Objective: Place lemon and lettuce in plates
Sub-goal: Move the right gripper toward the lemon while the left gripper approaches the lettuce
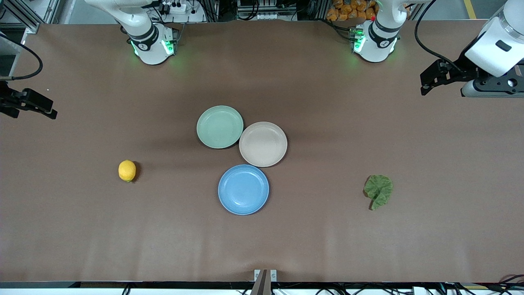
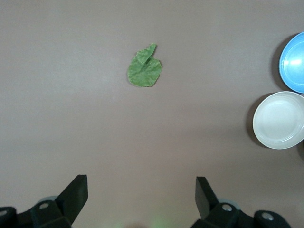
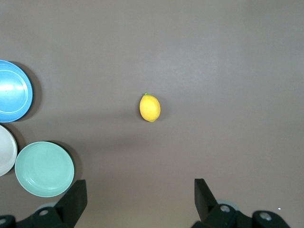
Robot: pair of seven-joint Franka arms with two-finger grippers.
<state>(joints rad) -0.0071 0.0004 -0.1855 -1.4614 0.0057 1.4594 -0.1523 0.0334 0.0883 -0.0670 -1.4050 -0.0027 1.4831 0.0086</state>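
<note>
The yellow lemon (image 1: 127, 170) lies on the table toward the right arm's end; it also shows in the right wrist view (image 3: 150, 108). The green lettuce (image 1: 378, 190) lies flat toward the left arm's end and shows in the left wrist view (image 2: 144, 70). The sky-blue plate (image 1: 243, 189) and the beige-pink plate (image 1: 263, 144) sit empty mid-table, touching. My left gripper (image 1: 428, 84) (image 2: 141, 190) is open and empty, high over the left arm's end. My right gripper (image 1: 49, 111) (image 3: 140, 190) is open and empty, high over the right arm's end.
A pale mint-green plate (image 1: 220, 126) sits empty beside the beige-pink plate, farther from the front camera than the blue one. The brown table (image 1: 327, 237) is bare around the lemon and the lettuce.
</note>
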